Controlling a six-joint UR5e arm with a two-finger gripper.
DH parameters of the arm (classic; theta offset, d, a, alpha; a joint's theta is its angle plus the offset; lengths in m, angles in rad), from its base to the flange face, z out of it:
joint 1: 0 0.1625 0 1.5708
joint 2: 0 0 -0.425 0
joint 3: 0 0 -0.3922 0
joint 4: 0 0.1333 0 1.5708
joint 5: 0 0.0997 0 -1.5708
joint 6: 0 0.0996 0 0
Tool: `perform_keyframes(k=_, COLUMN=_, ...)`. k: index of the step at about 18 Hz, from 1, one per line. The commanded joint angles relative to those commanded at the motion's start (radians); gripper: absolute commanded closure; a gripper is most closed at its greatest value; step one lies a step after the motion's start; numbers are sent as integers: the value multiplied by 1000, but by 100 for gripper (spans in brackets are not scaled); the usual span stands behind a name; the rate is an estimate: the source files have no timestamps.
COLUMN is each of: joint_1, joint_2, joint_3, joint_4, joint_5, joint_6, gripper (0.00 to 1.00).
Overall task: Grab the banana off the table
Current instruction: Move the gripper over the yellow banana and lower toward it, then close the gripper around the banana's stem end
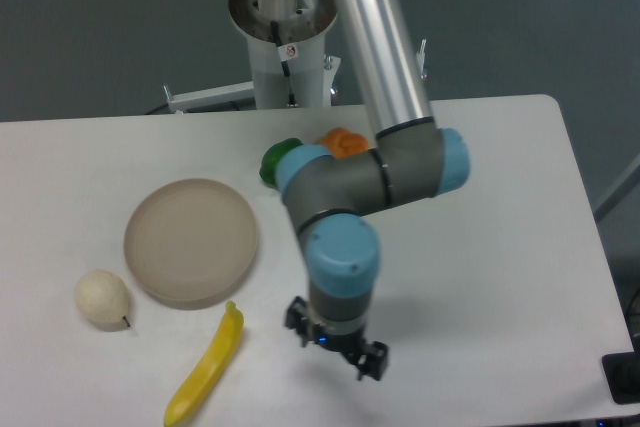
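The yellow banana (206, 367) lies on the white table (500, 247) near the front edge, just below the plate, running from upper right to lower left. My gripper (335, 345) hangs over the table to the right of the banana, about a hand's width from its upper tip. It points down toward the table. Its fingers show as small dark tips spread apart, and nothing is between them.
A round beige plate (191, 240) sits left of centre. A pale cream pear (103, 299) lies to its left. A green object (274, 159) and an orange object (343, 141) sit behind my arm's elbow. The robot base stands at the table's far edge.
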Motion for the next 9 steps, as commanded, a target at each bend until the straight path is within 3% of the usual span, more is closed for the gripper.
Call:
perform_keyframes(k=4, joint_1=-72, joint_2=2, joint_3=-14, joint_4=-3, joint_5=5, joint_6=-121, gripper=0)
perform_keyframes(k=9, joint_1=-115, joint_2=-3, joint_3=-45, joint_4=-2, joint_5=32, joint_6=-132, gripper=0)
